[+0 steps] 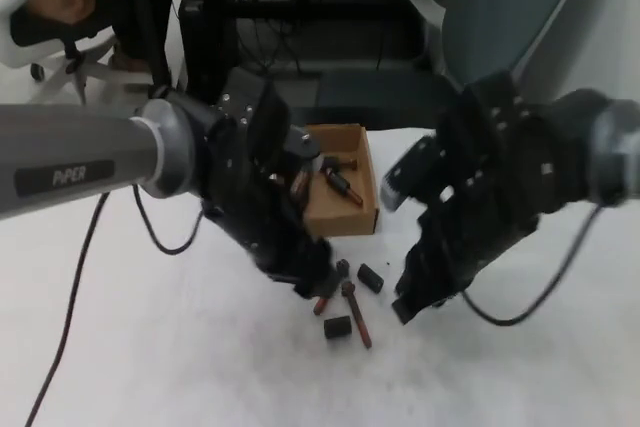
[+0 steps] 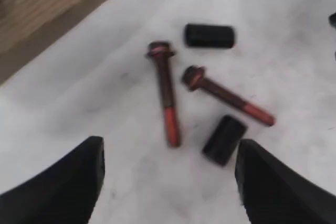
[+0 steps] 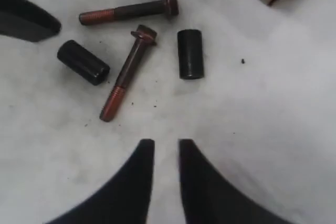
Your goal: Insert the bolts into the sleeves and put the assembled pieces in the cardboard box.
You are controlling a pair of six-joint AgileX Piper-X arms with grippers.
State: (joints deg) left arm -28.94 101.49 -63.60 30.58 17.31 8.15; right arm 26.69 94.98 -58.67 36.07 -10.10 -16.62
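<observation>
The left hand point(image 2: 168, 182), fingers wide apart, hovers just above two red bolts point(image 2: 167, 98) and two black sleeves point(image 2: 224, 139) on the white worktop point(image 2: 79, 103). The right hand point(image 3: 167, 177), fingers nearly together and empty, sits beside them. The cardboard box point(image 1: 340, 213) beyond possibly holds an assembled piece point(image 1: 343, 185).

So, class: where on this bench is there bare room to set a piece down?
Bare bench lies near-left beside the cable, and near-right past the right claw. Crowded: bolts and sleeves between it and the left claw, by the cardboard box.
</observation>
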